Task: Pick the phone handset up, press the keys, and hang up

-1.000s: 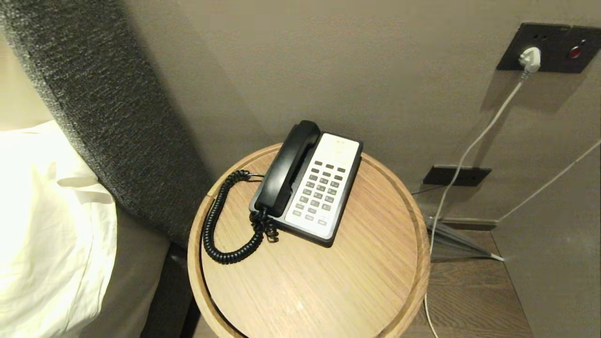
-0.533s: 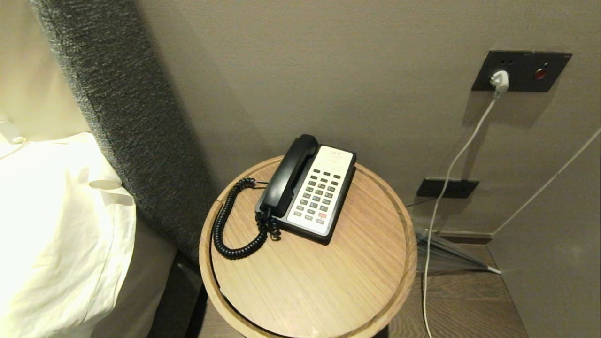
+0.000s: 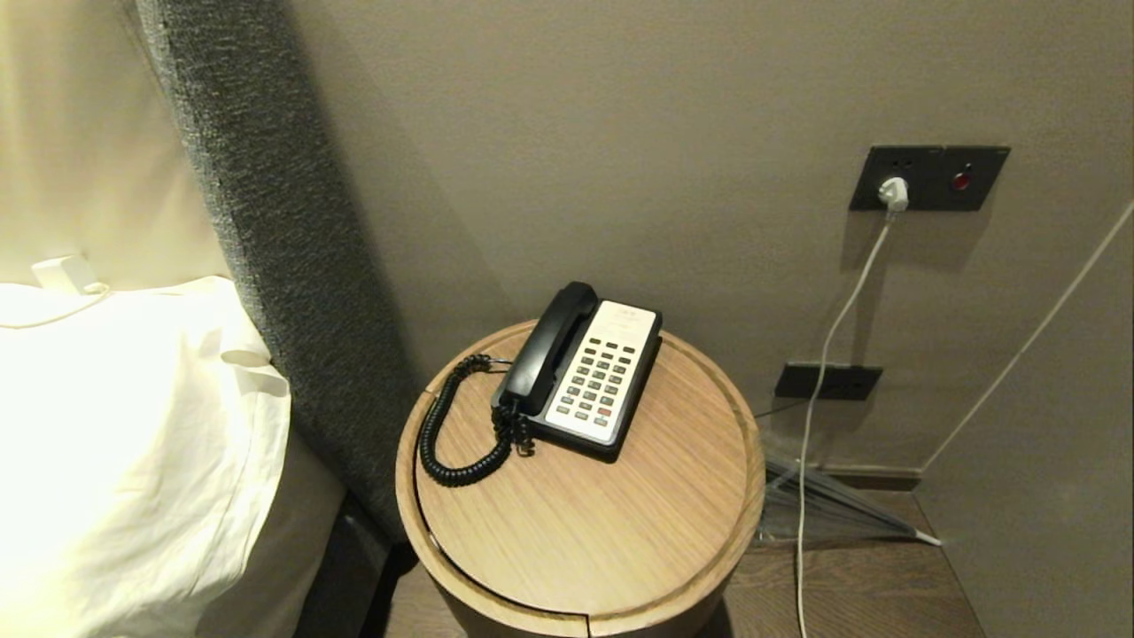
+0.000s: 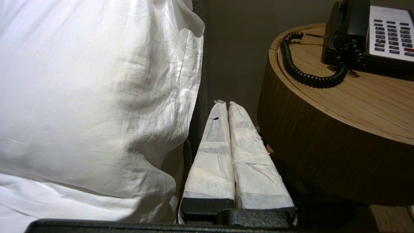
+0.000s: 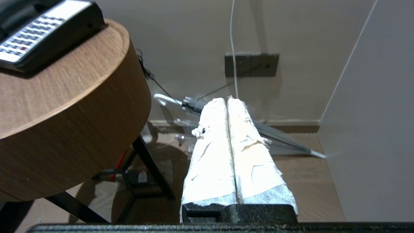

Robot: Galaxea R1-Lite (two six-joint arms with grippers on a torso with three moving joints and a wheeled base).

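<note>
The glossy black phone handset (image 3: 549, 350) rests in its cradle on the left side of the black-and-white phone base (image 3: 602, 381), whose keys (image 3: 601, 383) face up. Its coiled cord (image 3: 452, 439) loops over the round wooden table (image 3: 620, 532). Neither arm shows in the head view. In the left wrist view my left gripper (image 4: 225, 103) is shut and empty, low between the pillow and the table, with the handset (image 4: 351, 27) above it. My right gripper (image 5: 227, 99) is shut and empty too, below the table's right side, well away from the phone base (image 5: 45, 32).
A white pillow (image 3: 115, 461) and a grey upholstered headboard (image 3: 283, 266) stand left of the table. A white cable (image 3: 824, 372) hangs from a wall socket (image 3: 926, 177). A folded umbrella (image 5: 278, 136) lies on the wooden floor by the right wall (image 3: 1045, 496).
The whole head view has pulled up and back: table and phone look smaller and sit lower in the picture, with more wall and pillow showing. The phone itself has not moved on the table.
</note>
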